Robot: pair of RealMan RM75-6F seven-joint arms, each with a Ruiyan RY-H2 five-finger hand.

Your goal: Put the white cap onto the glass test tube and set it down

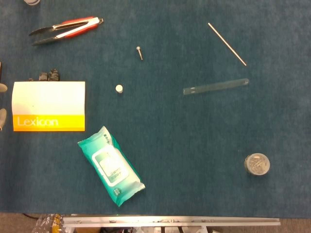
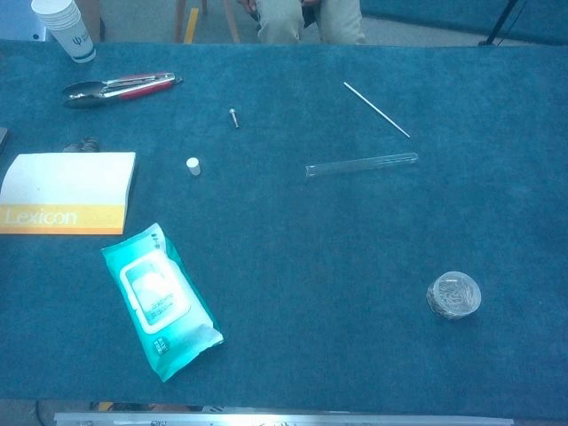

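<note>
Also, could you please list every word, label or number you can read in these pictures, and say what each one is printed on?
"Lexicon": white letters on the yellow band of the white and yellow box at the left of the table.
Wet wipes pack: it has a printed label, but the text is too small to read.
Paper cups at the far left corner: a dark mark, too blurred to read.
Nothing else shows readable text.

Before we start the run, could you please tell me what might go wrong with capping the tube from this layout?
1. The tube lies flat on the cloth; being round and glassy, it may roll or slip when a hand reaches for it.
2. The cap is tiny and sits apart from the tube, so it could be fumbled or knocked away.
3. The rod lies close behind the tube and may get bumped.
</note>
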